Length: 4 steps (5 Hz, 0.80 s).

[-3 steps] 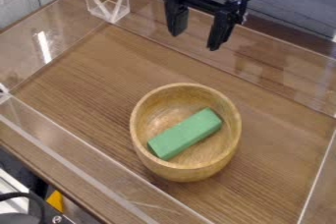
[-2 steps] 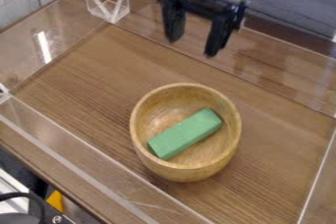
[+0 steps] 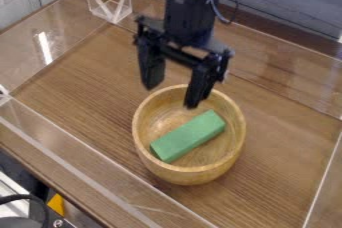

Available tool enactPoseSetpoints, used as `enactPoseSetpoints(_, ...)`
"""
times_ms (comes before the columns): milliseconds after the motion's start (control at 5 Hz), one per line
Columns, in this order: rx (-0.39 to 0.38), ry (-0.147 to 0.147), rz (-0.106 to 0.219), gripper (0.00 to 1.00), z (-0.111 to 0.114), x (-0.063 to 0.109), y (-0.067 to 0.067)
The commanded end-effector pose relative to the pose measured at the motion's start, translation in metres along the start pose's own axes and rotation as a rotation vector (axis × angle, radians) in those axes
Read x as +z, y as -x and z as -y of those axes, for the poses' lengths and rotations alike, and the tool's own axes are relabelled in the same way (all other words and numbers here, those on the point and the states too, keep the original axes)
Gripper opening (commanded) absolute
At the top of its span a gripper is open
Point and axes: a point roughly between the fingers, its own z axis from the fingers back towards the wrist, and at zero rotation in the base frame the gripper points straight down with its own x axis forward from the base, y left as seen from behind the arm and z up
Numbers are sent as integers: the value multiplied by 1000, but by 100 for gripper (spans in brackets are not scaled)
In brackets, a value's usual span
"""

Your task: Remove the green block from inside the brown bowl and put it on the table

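Observation:
The green block (image 3: 189, 137) lies flat and slanted inside the brown bowl (image 3: 154, 157), which stands on the table (image 3: 80, 97) toward the front. My black gripper (image 3: 175, 83) hangs pointing down over the bowl's far rim, just above and behind the block. Its two fingers are spread wide apart, one finger (image 3: 152, 70) left of the rim and the other over the bowl's back edge. Nothing is between them and they are not touching the block.
Clear low walls (image 3: 54, 47) ring the table, with a folded clear corner piece (image 3: 110, 4) at the back left. Bare wood lies left of and behind the bowl. The front wall (image 3: 80, 172) runs close to the bowl.
The gripper has come down and toward the front-left, from the table's back edge to just above the bowl's far rim. Its jaws stay wide. Bowl and block have not moved.

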Motion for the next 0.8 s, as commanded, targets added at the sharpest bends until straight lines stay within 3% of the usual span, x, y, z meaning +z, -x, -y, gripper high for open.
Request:
enactPoseSetpoints(0,-25,-10,51,100,12,-6,18)
enactPoseSetpoints(400,-130,-43,124,100,22,-33,27)
enactPoseSetpoints(600,-155,-57,150,100,14,-50,18)
